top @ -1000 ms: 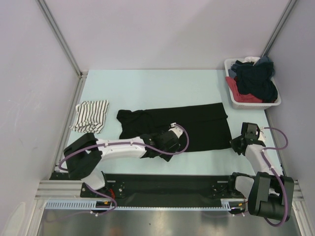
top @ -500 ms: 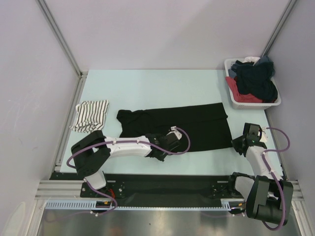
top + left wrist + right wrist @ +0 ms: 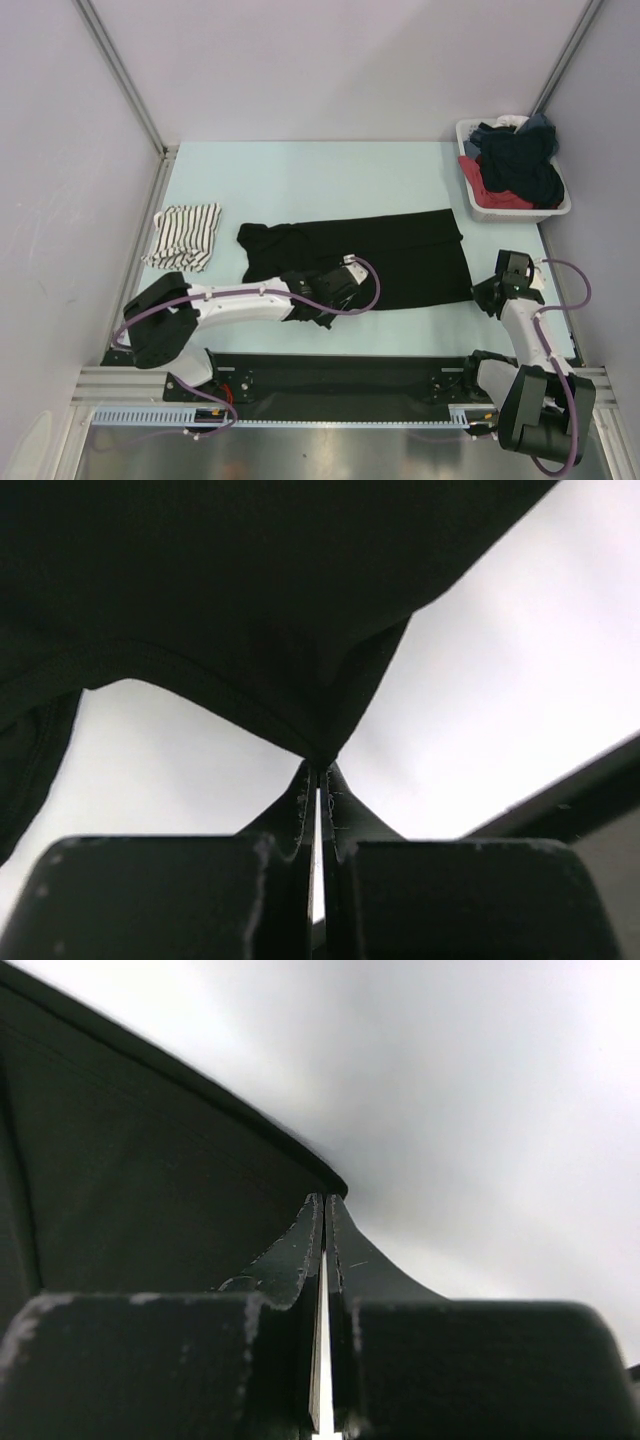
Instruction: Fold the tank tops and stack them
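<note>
Left end effector (image 3: 318, 768) and right end effector (image 3: 325, 1198) each pinch the black tank top (image 3: 400, 250) at its near edge; lift both evenly, keeping it taut.

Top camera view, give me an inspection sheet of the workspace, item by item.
Surface: pale table, nothing spilled seen.
Job's things: black tank top spread mid-table; striped tank top folded small, left, apart.
Clutter: basket of clothes, far right corner.
Grippers: left gripper shut on black tank top's near edge; right gripper shut on its near right corner.
Cables: purple cables loop along both arms.
Surroundings: plain walls, metal posts.
</note>
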You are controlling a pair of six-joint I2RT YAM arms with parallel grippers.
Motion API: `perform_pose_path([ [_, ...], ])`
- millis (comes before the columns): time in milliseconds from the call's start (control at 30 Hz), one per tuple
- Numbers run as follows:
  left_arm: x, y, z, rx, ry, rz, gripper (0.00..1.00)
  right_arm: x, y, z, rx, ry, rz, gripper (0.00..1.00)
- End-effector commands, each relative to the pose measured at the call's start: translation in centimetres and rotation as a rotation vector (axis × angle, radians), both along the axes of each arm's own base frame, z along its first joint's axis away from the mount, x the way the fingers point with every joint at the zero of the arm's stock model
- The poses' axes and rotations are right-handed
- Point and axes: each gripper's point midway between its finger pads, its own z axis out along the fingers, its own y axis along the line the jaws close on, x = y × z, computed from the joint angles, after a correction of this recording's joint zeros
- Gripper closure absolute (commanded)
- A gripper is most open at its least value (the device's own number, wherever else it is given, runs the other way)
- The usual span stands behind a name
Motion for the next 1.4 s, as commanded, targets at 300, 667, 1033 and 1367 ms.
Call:
perform_pose_path([
  [300,-2.8,-0.6,1.2,-0.131,0.092,-0.044,1.0,1.1,-1.1,4.9,-0.066,-0.09,-0.003,1.0],
  [667,0.5,-0.3,2.4,-0.184,0.039,0.066,1.0,5.2,-1.8,7.4,-0.077,-0.145,0.028,1.0],
  [1033,5.7,0.2,4.1,-0.194,0.006,0.157,1.0,9.4,-1.8,6.5,-0.029,-0.154,0.046,1.0],
  [1367,9.6,0.0,3.8,-0.145,0.0,0.203,1.0,13.6,-1.7,6.0,-0.007,-0.151,0.049,1.0],
])
